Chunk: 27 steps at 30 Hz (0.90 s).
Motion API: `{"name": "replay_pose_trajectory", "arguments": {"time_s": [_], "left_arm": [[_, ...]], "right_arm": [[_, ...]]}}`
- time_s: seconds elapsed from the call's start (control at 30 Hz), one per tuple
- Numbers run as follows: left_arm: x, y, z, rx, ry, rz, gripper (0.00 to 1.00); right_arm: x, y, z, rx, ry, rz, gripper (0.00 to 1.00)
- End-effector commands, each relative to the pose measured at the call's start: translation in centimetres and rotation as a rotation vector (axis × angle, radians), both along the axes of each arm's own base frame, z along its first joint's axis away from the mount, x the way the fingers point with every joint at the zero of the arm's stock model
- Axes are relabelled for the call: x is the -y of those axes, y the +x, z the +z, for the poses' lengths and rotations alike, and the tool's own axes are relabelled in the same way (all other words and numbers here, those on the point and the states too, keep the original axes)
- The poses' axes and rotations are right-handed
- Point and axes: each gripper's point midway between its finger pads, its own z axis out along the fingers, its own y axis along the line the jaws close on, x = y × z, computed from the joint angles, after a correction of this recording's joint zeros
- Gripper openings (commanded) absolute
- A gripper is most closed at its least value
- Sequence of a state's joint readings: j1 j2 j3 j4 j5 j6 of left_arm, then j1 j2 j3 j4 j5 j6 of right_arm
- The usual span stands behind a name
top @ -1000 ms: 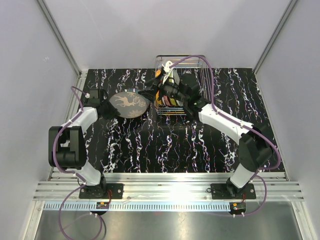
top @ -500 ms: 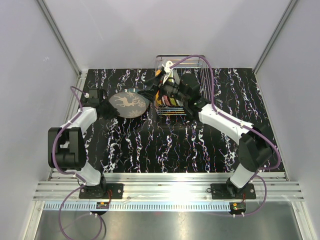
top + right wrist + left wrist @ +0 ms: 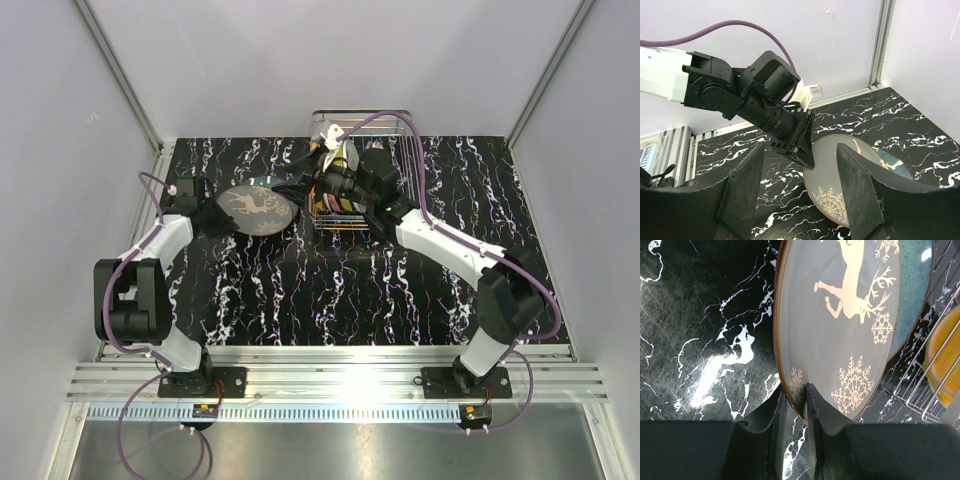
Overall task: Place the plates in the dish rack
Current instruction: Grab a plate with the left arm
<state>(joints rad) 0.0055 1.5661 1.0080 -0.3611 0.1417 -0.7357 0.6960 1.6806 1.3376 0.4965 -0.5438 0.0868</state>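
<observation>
Left wrist view: the left tool (image 3: 796,390) is pinched onto the near rim of the deer plate (image 3: 840,315), with the rim passing between its two fingers. That plate sits just left of the dish rack (image 3: 935,385) and overlaps a teal, dark-rimmed plate (image 3: 916,285) beneath it. Whether it is lifted clear of that one I cannot tell. Inside the rack an orange plate (image 3: 946,352) stands behind the wires.

The right tool (image 3: 800,155) hangs at the rack's left side with its jaws spread and nothing between them. It faces the left tool and the deer plate.

Over the last second the deer plate has hardly shifted. The left grip has tightened a touch, and the right arm has eased slightly toward the deer plate with its jaws parting a little more. I judge this a set-up for a handover or a second grip; the deer plate is not yet in the rack.

Around the rack, the tabletop (image 3: 700,340) is glossy black with white veining and patches of glare. Plain pale walls (image 3: 300,60) enclose it, with metal posts (image 3: 545,70) in the far corners.
</observation>
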Motion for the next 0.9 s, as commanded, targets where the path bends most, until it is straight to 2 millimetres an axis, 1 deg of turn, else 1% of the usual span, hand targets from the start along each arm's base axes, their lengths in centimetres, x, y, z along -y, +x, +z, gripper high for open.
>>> {"name": "replay_pose_trajectory", "arguments": {"time_s": [0.0,0.27,0.43,0.73,0.87], "left_arm": [[0.1,0.3,2.0,0.054,0.019,-0.031,0.0],[0.0,0.0,2.9,0.063,0.032,-0.039,0.0],[0.0,0.0,2.8,0.061,0.034,-0.036,0.0],[-0.1,-0.3,2.8,0.061,0.042,-0.037,0.0],[-0.2,-0.4,2.9,0.059,0.046,-0.037,0.0]], "right_arm": [[-0.2,-0.9,2.1,0.08,0.033,0.021,0.67],[-0.4,-1.2,2.0,0.08,0.031,0.025,0.68],[-0.4,-1.4,2.2,0.088,0.031,0.026,0.68],[-0.9,-2.0,1.9,0.1,0.018,0.053,0.68],[-1.0,-2.0,1.6,0.101,0.013,0.051,0.69]]}}
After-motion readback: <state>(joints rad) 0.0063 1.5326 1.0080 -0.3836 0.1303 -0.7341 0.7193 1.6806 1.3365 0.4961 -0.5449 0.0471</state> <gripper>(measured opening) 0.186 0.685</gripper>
